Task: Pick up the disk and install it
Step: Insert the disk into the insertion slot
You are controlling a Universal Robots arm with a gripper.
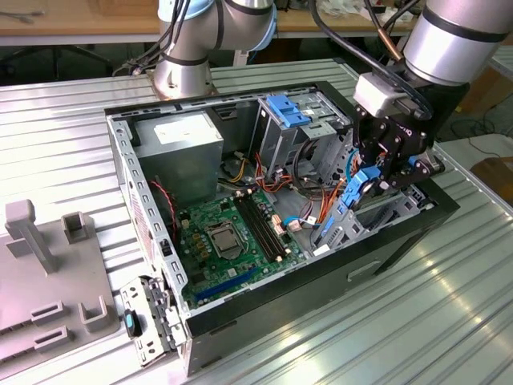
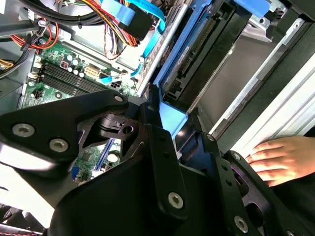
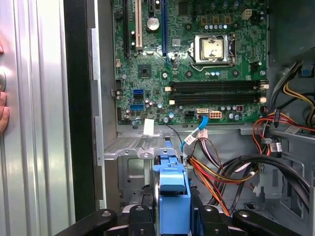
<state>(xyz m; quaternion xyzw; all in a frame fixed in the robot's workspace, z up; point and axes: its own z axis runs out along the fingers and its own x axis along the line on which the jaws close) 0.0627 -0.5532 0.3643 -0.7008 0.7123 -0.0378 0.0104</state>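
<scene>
Nearest, at the exterior view's left, a grey plastic fixture block with upright posts (image 1: 48,265) sits on the ribbed metal desk (image 1: 401,321), well apart from the work. Beyond it lies the open black computer case (image 1: 280,301) on its side, with the green motherboard (image 1: 232,233) exposed in its floor. At the exterior view's right end of the case, the black end effector (image 1: 370,180) is clenched on the grey metal disk in its bright blue plastic carrier (image 1: 350,200). The first wrist view shows the curved blue handle (image 3: 171,187) pinched between the jaws. The pick-up therefore looks done. The disk hangs steeply tilted, its lower end down at the silver metal drive bay (image 1: 389,210), so I judge it is at the mouth of the bay and not yet seated; pushing it home and letting go remain. In the second wrist view a person's hand (image 2: 280,160) rests on the desk just beside the case wall. Farther back stand the grey box power supply (image 1: 180,148) and a lighter blue ridged latch plate (image 1: 287,108).
</scene>
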